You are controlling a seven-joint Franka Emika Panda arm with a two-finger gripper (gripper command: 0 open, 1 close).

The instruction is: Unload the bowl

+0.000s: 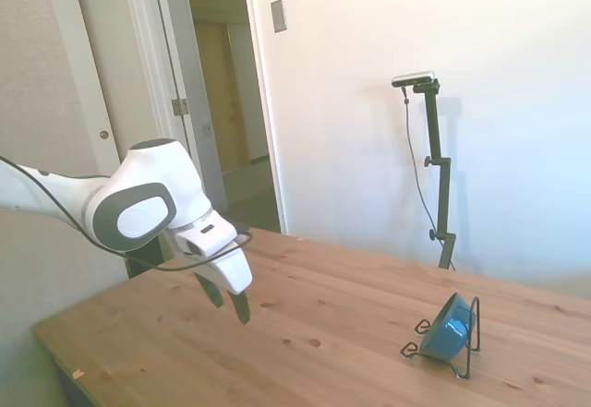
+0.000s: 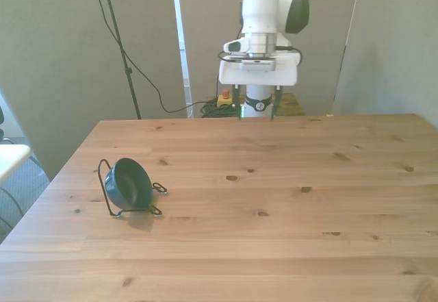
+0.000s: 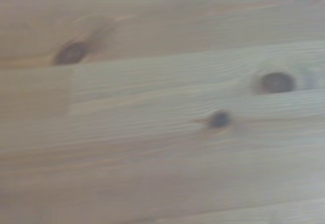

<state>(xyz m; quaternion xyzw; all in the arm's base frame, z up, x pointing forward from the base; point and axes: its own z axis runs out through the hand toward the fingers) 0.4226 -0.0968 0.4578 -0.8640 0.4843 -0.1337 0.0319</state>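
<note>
Judging from how things lie, the unloading has not begun. The bowl (image 2: 129,182) sits tipped on its side in the wire stand (image 2: 109,196), its opening turned toward the front view's right, its back leaning against the stand's upright loop. Bowl and stand rest on the table (image 2: 287,233) toward the front view's left; in the side view the same pair, bowl (image 1: 446,327) in stand (image 1: 467,344), lies near the table's right-hand end.

The gripper (image 2: 255,110) hangs above the far edge of the table, well apart from the bowl. Its two fingers point down with a clear gap between them and nothing held; the spread looks moderate to wide. In the side view the gripper (image 1: 233,302) is above the table's left portion, with a long run of bare wood between it and the stand.

The wrist camera shows only blurred boards of the table (image 3: 162,132) with dark knots; neither bowl nor stand appears there.

Done: nothing that the pictures show. Remaining: the whole job, namely crossing to the stand, closing on the bowl's rim, lifting it clear of the wire, and setting it down on the wood. The tilt of the bowl and the thin wire close behind it are likely to make the grasp fiddly.
</note>
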